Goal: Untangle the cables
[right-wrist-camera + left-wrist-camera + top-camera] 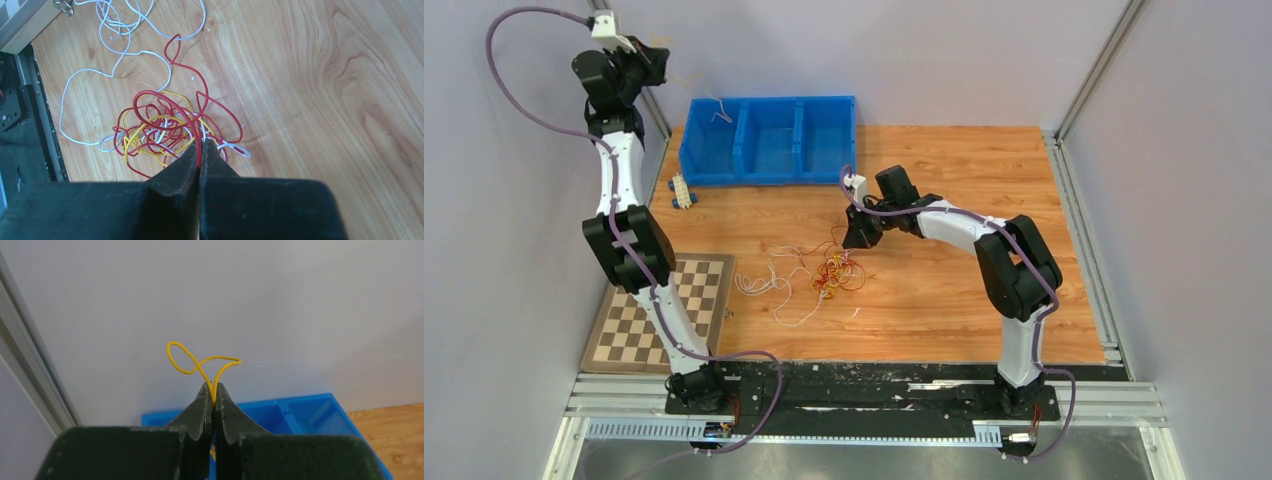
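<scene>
**Two grips, one knot: separating yellow from red**

Left gripper [213, 388] is pinched together on a single yellow wire [200, 364], whose free end curls in a loop above the fingertips. In the top view the arm is raised high at the back-left corner, near the left end of the blue bin [769, 101]. Right gripper [201, 144] is low on the table, jaws clamped on a red wire [190, 120] at the back-right edge of the tangle [160, 131]. The rest of the cables [836, 270] lie mid-table: red and yellow knotted together, white wires [774, 282] sprawled loosely to the left.

Judgement: the yellow wire looks free and ready to drop into a compartment. It should be released well over the bin, since a wire this light may cling to a finger. The red pull should go slowly and away from the knot. If the whole clump lifts, the loops are likely to tighten.

The surface is a wood-grain tabletop [984, 200], smooth, so the wires should slide easily. A chessboard [664, 315] sits at the left edge. Plain grey walls enclose the table, with aluminium rails along the sides. The held yellow wire's tail hangs over the bin's left compartment.
</scene>
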Robot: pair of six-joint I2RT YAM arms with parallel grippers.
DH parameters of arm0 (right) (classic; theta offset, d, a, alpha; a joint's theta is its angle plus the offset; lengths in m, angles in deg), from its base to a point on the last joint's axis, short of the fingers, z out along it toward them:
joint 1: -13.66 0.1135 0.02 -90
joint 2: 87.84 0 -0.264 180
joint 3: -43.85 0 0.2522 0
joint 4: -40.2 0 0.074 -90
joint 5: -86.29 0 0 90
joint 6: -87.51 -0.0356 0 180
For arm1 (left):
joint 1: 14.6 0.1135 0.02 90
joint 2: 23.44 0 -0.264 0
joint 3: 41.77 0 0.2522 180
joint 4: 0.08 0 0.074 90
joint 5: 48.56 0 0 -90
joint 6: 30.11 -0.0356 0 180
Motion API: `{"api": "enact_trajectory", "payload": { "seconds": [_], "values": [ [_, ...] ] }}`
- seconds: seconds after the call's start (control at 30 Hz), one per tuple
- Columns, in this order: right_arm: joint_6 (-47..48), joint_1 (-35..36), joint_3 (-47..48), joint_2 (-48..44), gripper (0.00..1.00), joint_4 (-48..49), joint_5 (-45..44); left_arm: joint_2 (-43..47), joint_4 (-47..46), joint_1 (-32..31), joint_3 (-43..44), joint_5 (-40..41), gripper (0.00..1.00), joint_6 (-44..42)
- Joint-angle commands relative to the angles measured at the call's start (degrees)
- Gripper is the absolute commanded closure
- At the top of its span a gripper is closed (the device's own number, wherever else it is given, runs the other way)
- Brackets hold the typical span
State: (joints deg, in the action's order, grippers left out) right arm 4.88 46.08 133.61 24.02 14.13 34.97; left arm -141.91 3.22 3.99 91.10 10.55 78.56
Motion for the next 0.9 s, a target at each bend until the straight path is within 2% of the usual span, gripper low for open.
{"api": "enact_trajectory", "payload": {
  "seconds": [0.0,0.03,0.07,0.1,0.17,0.2,0.3,0.43,0.5,0.57,0.7,0.8,0.87],
  "values": [
    [1.4,-0.4,1.5,-1.2,1.0,-0.5,0.8,-4.8,2.8,-0.7,3.2,-2.9,0.88,-5.9],
    [1.6,-0.5,1.3,-1.5,1.0,-0.7,0.8,-6.0,6.4,-0.8,3.9,-3.6,0.66,-6.8],
    [1.8,-0.7,0.9,-1.9,1.0,-0.8,0.8,-6.4,8.3,-1.0,5.4,-5.1,0.52,-8.6],
    [2.1,-0.8,0.4,-2.5,1.0,-1.1,0.8,-6.3,13.3,-1.0,6.0,-5.6,0.29,-9.2],
    [2.7,-1.7,-0.9,-4.7,1.0,-1.5,1.0,-4.0,19.5,-1.0,6.1,-7.6,0.08,-11.4],
    [2.9,-2.3,-1.6,-5.9,1.0,-1.7,1.3,-2.6,21.1,-1.1,4.3,-9.8,0.04,-12.2],
    [2.9,-4.7,-3.3,-9.2,1.0,-2.4,3.2,6.5,31.1,-1.7,-2.3,-16.0,0.01,-21.0],
    [3.8,-7.2,-6.4,-13.2,1.0,-3.1,3.8,19.4,45.1,-5.5,-17.8,-20.1,0.04,-36.7],
    [4.5,-8.2,-8.0,-13.8,1.0,-4.2,3.8,25.0,49.4,-8.9,-26.9,-20.6,0.07,-40.7],
    [3.6,-9.6,-9.3,-13.4,1.0,-5.3,4.8,29.6,51.0,-13.6,-38.4,-20.8,0.09,-41.9],
    [2.4,-12.7,-11.4,-12.9,1.0,-6.0,6.2,34.8,46.9,-25.6,-52.2,-18.0,0.1,-39.2],
    [2.8,-13.8,-12.3,-13.5,1.0,-6.3,5.8,34.2,40.8,-32.5,-56.9,-14.7,0.08,-36.4],
    [3.5,-14.1,-13.0,-14.0,1.0,-6.8,5.6,32.2,37.8,-34.3,-57.6,-12.0,0.07,-35.7]
  ]
}}
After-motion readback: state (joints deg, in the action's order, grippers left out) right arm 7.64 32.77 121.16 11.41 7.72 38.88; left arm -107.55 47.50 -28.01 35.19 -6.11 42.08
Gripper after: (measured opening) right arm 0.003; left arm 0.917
